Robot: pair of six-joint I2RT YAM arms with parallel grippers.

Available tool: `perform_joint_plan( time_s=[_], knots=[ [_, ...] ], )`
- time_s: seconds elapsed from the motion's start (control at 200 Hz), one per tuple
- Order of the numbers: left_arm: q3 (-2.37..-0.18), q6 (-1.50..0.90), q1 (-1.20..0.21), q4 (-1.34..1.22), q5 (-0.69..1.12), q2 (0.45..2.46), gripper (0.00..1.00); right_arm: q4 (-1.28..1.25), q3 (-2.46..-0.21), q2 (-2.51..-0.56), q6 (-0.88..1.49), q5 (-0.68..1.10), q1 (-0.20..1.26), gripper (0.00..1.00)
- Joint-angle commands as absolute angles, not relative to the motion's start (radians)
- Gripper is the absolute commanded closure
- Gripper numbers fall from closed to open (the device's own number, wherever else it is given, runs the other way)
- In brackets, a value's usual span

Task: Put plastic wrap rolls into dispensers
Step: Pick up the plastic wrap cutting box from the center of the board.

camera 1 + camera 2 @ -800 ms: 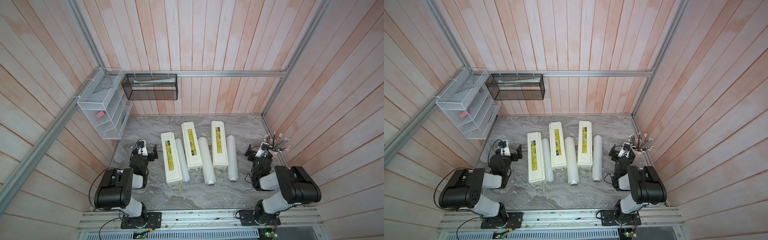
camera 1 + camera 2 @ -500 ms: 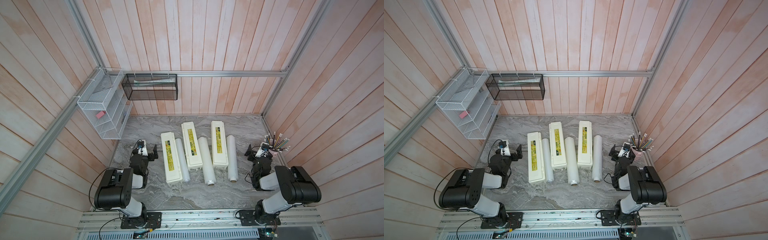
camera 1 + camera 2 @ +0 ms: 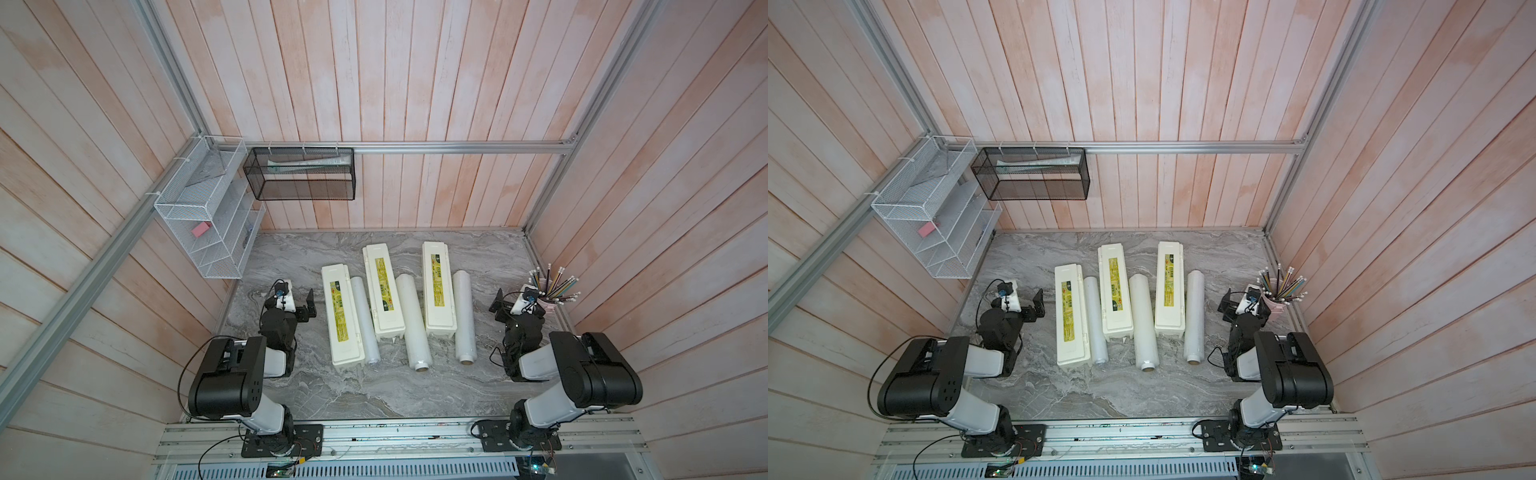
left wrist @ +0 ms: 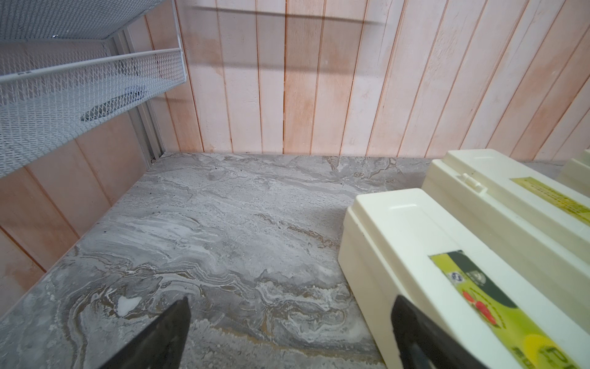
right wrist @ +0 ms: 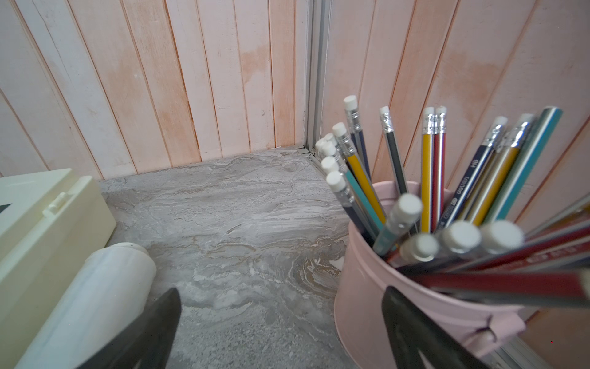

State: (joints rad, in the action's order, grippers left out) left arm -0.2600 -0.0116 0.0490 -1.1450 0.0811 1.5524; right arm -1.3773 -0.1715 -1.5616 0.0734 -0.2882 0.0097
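Note:
Three cream dispensers lie shut, side by side, on the grey marble table in both top views: left [image 3: 343,320], middle [image 3: 383,297], right [image 3: 438,289]. A plastic wrap roll lies along the right side of each [image 3: 365,320] [image 3: 411,322] [image 3: 464,316]. My left gripper [image 3: 306,305] is open, low over the table left of the left dispenser [image 4: 431,255], and holds nothing [image 4: 290,302]. My right gripper [image 3: 503,309] is also open and empty [image 5: 280,292], between the right roll [image 5: 95,297] and a pencil cup.
A pink cup of pencils [image 5: 383,287] stands close beside my right gripper by the right wall [image 3: 548,297]. A white wire rack [image 3: 208,232] hangs on the left wall above the table's corner. A black mesh basket [image 3: 299,174] hangs on the back wall.

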Motion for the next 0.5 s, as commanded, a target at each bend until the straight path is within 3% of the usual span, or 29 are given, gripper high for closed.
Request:
perform_joint_plan(
  time_s=[0.0,0.2,0.37,0.495],
  knots=[
    [-0.279,-0.012,0.043,-1.163,0.083,1.564,0.0,-1.405,-0.19,-1.575,0.057,-0.301,0.016,0.02],
    [-0.295,-0.032,0.04,-1.104,0.015,1.515,0.0,-1.378,-0.197,-1.545,0.042,-0.289,0.022,0.02],
    [-0.439,-0.008,-0.007,-0.774,-0.09,1.401,0.0,-1.099,-0.28,-1.372,0.022,-0.394,0.066,0.02],
    [-0.531,-0.129,-0.015,-0.579,-0.132,1.328,0.0,-0.847,-0.378,-1.275,0.037,-0.49,0.127,0.02]
  ],
)
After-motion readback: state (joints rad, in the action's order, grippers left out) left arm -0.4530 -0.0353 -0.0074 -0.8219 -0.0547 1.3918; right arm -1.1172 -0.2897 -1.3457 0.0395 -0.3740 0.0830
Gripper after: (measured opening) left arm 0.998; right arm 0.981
